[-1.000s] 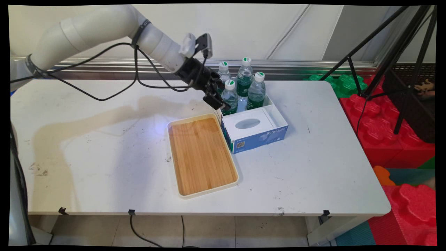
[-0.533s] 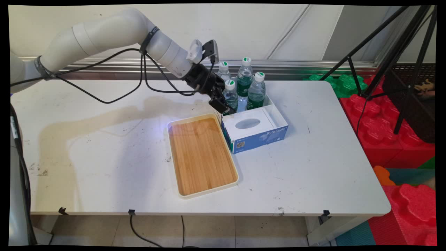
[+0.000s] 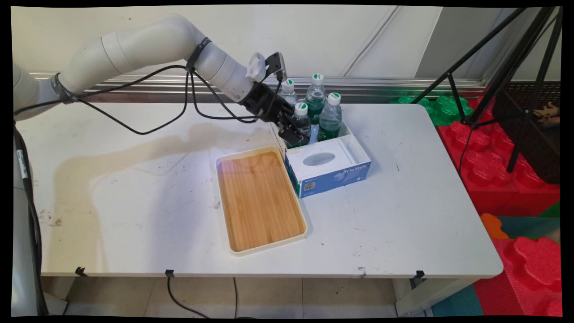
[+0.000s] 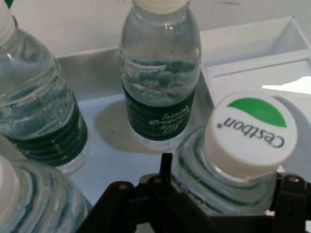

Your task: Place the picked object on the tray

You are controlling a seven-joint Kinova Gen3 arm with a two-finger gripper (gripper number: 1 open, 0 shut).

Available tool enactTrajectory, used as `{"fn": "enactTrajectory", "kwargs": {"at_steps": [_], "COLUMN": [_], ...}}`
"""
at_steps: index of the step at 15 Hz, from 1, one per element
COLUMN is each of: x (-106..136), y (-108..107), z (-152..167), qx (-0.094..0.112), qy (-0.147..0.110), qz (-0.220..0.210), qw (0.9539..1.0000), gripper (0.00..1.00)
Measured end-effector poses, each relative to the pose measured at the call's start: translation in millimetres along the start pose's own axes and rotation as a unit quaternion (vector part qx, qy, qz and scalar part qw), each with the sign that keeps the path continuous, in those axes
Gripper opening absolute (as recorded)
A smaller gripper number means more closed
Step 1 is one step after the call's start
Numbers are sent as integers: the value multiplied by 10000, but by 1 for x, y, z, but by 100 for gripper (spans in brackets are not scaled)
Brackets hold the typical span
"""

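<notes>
Four clear water bottles with green labels and white caps stand in the open white compartment behind a blue and white tissue box point(image 3: 327, 168). My gripper point(image 3: 293, 134) is down at the front left bottle point(image 3: 302, 119), closed, with one finger on each side of its body. In the hand view that bottle point(image 4: 228, 179) fills the gap, its white and green cap point(image 4: 250, 131) just above the linkage. The left finger point(image 4: 166, 162) lies close against the bottle's side. The right finger is hidden behind the bottle. Another bottle point(image 4: 160, 82) stands beyond it.
A wooden tray point(image 3: 259, 199) with a white rim lies on the table left of the tissue box. Black cables hang from the arm over the table's far left. A black tripod point(image 3: 502, 72) and red and green foam blocks point(image 3: 502, 161) stand off the table's right edge.
The gripper has moved right and slightly down, in around the front left bottle. That bottle's cap has shifted a little to the right.
</notes>
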Motion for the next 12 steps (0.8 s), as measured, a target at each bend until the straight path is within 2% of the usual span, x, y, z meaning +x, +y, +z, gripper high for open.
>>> {"fn": "enactTrajectory", "kwargs": {"at_steps": [8,12], "x": [2,5], "y": [-3,0], "z": [-21,-48], "qx": [25,40], "qy": [188,360], "qz": [-66,-91], "qw": [9998,9993], "gripper": [0,0]}}
